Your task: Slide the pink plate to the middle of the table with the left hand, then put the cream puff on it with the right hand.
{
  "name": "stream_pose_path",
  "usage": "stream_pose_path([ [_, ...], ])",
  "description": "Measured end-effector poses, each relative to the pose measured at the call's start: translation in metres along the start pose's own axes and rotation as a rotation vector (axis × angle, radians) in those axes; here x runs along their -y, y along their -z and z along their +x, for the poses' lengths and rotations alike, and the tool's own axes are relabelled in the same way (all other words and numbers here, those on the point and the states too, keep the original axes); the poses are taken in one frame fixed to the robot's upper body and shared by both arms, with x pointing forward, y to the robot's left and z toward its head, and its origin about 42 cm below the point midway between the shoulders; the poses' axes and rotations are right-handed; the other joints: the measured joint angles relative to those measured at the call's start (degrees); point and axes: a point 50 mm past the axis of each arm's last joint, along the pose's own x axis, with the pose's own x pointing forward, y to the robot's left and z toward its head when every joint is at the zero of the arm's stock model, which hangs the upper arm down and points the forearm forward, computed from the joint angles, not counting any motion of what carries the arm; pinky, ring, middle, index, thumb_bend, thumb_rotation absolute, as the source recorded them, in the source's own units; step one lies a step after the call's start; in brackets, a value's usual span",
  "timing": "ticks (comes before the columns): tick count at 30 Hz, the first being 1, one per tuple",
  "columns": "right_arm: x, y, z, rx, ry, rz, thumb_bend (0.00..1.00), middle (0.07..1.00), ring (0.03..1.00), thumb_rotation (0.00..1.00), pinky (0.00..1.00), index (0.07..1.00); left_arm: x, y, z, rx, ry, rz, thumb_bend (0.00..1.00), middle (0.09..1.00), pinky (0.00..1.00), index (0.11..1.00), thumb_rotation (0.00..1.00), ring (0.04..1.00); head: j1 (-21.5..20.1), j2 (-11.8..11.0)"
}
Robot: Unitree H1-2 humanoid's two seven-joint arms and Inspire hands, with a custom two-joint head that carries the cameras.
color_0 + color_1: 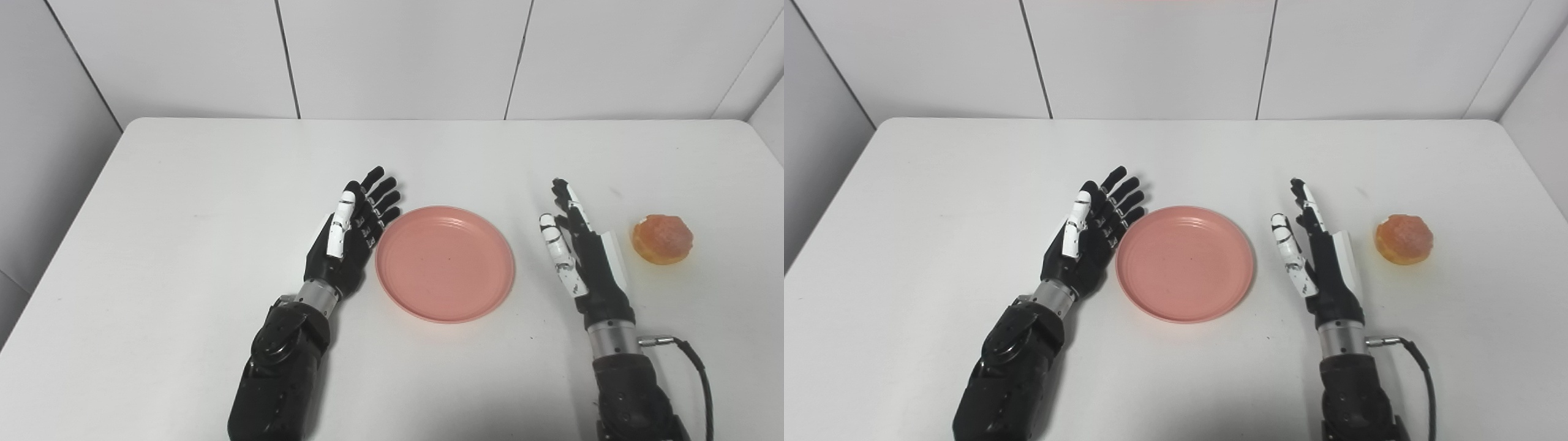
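Note:
The pink plate (444, 263) lies flat near the middle of the white table (184, 184), with nothing on it. My left hand (352, 233) stands open at the plate's left rim, fingers straight and pointing away from me, touching or nearly touching the rim. The cream puff (663, 239), golden-orange and round, sits on the table at the right. Between plate and puff my right hand (579, 251) is open, held edge-on with fingers extended, a short gap from the puff and holding nothing.
A black cable (692, 361) loops from the right wrist near the table's front right. White wall panels (398, 55) rise behind the table's far edge. The table's left and right edges are in view.

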Motion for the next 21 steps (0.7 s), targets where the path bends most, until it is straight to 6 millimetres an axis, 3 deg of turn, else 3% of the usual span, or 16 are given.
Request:
stream_pose_path([
  [11,0.024,-0.025,0.026,0.052,0.004,-0.138,0.41,0.93,0.926,1.0,0.89,0.948,-0.013,-0.002,0.002,0.012,0.012,-0.026,0.4,0.944,0.96,0.928,1.0,0.946,-6.24,-1.76],
  [14,0.026,-0.032,0.031,0.081,0.009,-0.18,0.44,0.923,0.919,1.0,0.89,0.949,-0.02,-0.002,0.002,0.022,0.023,-0.031,0.39,0.942,0.97,0.929,1.0,0.944,-9.75,-2.72],
  [19,0.026,-0.035,0.036,0.083,0.017,-0.232,0.57,0.925,0.897,1.0,0.83,0.955,-0.033,-0.005,0.007,0.034,0.026,-0.041,0.4,0.942,0.97,0.928,1.0,0.948,-13.18,-3.08],
  [21,0.031,-0.036,0.039,0.086,0.025,-0.272,0.58,0.926,0.895,1.0,0.83,0.956,-0.038,-0.007,0.008,0.033,0.024,-0.037,0.4,0.943,0.97,0.929,1.0,0.949,-14.15,-3.34],
])
